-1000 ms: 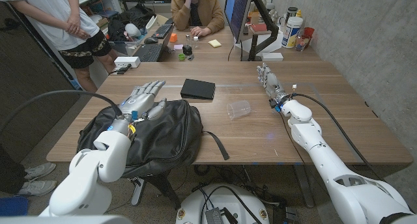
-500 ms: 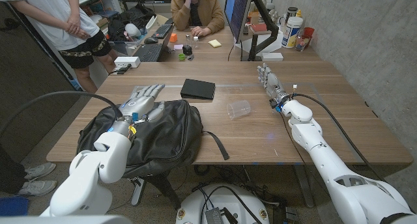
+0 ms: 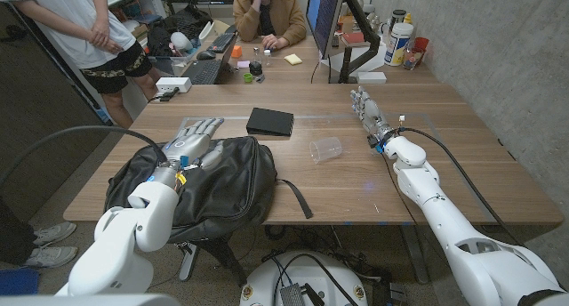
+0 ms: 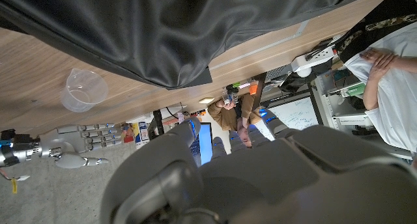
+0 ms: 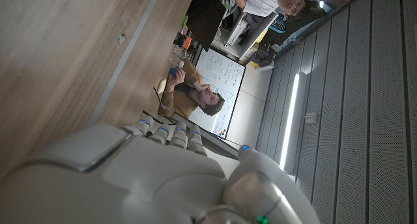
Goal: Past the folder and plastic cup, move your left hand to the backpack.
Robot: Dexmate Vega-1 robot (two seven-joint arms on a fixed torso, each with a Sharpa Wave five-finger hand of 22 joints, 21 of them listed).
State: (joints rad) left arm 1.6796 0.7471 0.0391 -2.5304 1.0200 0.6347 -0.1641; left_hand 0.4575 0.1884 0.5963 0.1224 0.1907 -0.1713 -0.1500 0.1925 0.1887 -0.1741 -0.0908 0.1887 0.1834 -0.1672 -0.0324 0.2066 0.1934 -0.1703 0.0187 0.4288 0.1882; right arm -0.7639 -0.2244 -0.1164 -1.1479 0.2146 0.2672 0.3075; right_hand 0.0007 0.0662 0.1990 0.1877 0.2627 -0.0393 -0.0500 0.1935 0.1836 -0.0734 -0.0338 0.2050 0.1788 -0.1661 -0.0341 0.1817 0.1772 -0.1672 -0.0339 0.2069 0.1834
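The wooden table (image 3: pixel 356 177) carries everything here. Largest on it is the black backpack (image 3: pixel 222 186), slumped at the near left edge with a strap trailing toward the middle. The left hand (image 3: pixel 193 139) sits over the backpack's far upper corner, fingers spread and reaching beyond it toward the table's far side, gripping nothing; whether the palm touches the fabric I cannot tell. The right hand (image 3: pixel 366 110) hovers edge-on well above the right part of the table, fingers straight and close together, holding nothing, well apart from the backpack. A black folder (image 3: pixel 269 121) lies flat beyond the backpack. The clear plastic cup (image 3: pixel 325 148) lies on its side between backpack and right hand.
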